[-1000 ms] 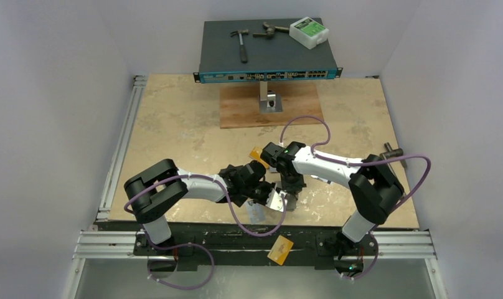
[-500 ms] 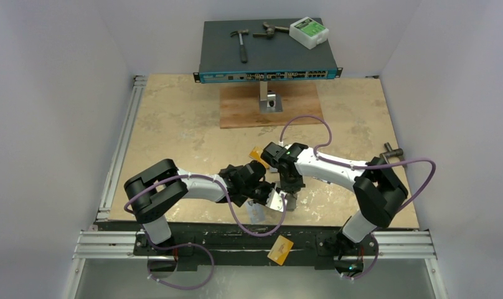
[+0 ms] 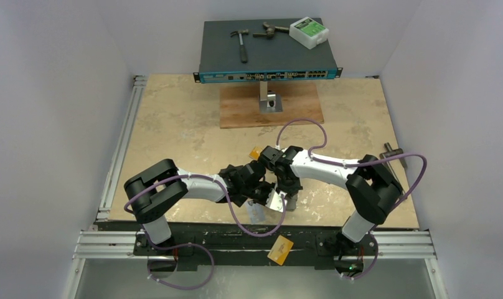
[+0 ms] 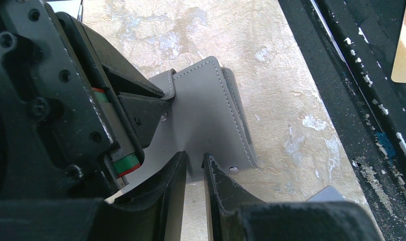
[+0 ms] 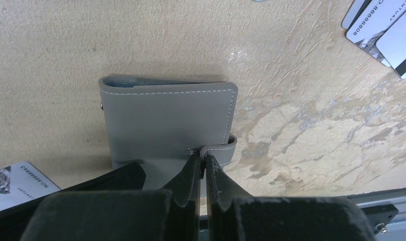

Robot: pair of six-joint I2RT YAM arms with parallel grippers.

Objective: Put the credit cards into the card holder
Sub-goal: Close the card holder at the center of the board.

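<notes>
At the near table edge (image 3: pixel 324 212): grey card holder (image 5: pixel 166 120) — folded
Left gripper (image 4: pixel 193 168): jaws pinching holder's edge
Right gripper (image 5: pixel 202 159): jaws pressed together on snap strap (image 5: pixel 222 148)

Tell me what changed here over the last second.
The right arm swung its wrist slightly left, its right gripper pinched shut on the snap strap of the card holder. The left gripper kept hold of the holder, and the orange card on the near rail stayed put.
</notes>
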